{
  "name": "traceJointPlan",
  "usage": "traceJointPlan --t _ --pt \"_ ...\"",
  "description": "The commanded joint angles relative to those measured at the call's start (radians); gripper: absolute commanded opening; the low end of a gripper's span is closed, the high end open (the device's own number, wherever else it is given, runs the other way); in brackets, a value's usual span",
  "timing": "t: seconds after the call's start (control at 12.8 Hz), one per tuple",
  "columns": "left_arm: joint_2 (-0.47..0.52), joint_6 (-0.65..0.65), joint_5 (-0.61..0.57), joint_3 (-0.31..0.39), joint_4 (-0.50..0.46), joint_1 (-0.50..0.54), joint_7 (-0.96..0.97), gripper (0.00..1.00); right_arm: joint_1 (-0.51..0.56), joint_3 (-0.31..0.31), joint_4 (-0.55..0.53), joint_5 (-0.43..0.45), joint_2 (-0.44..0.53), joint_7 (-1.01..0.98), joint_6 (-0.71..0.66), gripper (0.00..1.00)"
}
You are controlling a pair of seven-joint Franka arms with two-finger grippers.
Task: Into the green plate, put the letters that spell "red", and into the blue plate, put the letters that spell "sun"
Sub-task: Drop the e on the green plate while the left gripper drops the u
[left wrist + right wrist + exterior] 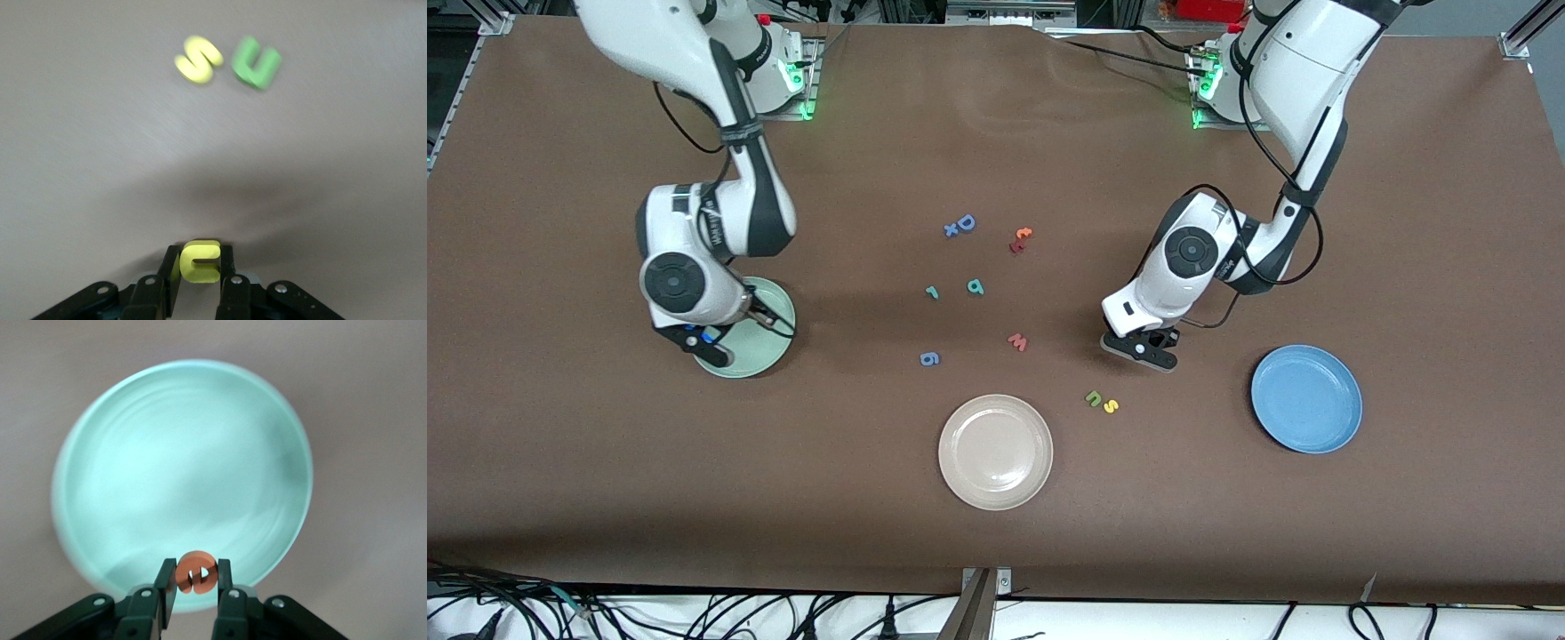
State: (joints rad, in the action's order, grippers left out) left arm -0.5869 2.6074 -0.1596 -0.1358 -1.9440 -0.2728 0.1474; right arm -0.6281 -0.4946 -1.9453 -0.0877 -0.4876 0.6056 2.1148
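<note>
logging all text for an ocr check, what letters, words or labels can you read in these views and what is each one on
"D": blue capital foam letter on the table.
"w": salmon-pink foam letter on the table.
"s": yellow foam letter beside an olive-green letter, "n" or "u".
"e": orange foam letter in the right gripper.
Yellow letter in the left gripper: "u" or "n", unclear.
Other letters: too small.
Plates: none.

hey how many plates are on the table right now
3: the green plate under the right gripper, the blue plate toward the left arm's end, and the beige plate nearest the front camera.
</note>
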Motion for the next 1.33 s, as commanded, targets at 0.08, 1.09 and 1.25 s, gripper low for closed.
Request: traceJointPlan --t 0.08,1.09,1.25 --pt "0.082 -0.042 0.034 0.053 0.008 0.050 -0.185 0.23 0.019 0.011 -0.063 -0.055 -0.037 -0.067 0.080 0.06" --pt "0.078 -0.046 0.046 0.263 0.008 0.130 -0.557 0.38 -0.058 0.237 0.149 -0.099 -0.011 -0.011 -0.015 1.00" --pt "0.075 -0.044 0.048 0.271 0.008 0.133 -0.571 0.74 -0.062 0.316 0.149 -0.104 -0.043 0.124 0.074 1.00"
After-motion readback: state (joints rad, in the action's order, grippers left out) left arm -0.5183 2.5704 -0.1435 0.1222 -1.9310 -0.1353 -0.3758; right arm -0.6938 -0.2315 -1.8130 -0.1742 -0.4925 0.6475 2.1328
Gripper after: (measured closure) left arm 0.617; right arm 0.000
